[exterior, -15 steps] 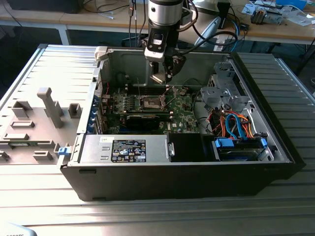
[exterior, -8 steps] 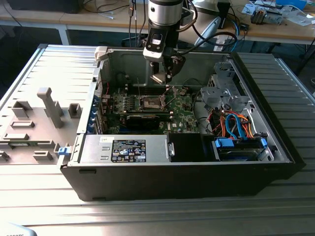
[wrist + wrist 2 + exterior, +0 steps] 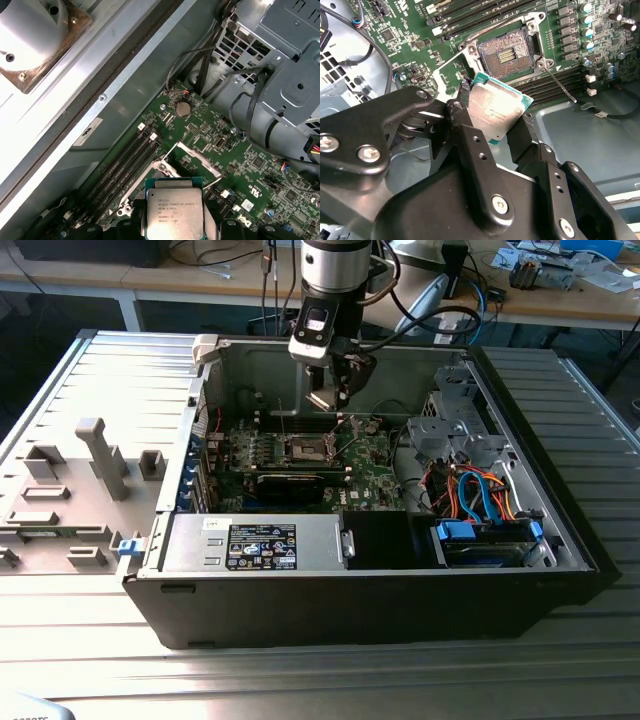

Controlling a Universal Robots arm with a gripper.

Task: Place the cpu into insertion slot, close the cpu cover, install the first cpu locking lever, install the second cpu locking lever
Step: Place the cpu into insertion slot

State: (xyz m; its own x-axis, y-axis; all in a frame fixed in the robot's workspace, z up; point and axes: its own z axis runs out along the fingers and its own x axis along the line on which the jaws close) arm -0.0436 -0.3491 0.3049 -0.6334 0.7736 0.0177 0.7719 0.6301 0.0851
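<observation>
Above the insertion slot (image 3: pixel 506 52), tilted jaws clamp the cpu (image 3: pixel 495 107).

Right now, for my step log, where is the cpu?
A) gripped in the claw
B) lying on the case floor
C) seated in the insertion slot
A: the claw grips the cpu by its edges, clear of the empty insertion slot.

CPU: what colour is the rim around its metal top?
The cpu has a teal-green rim; clearest in the second wrist view.
</observation>
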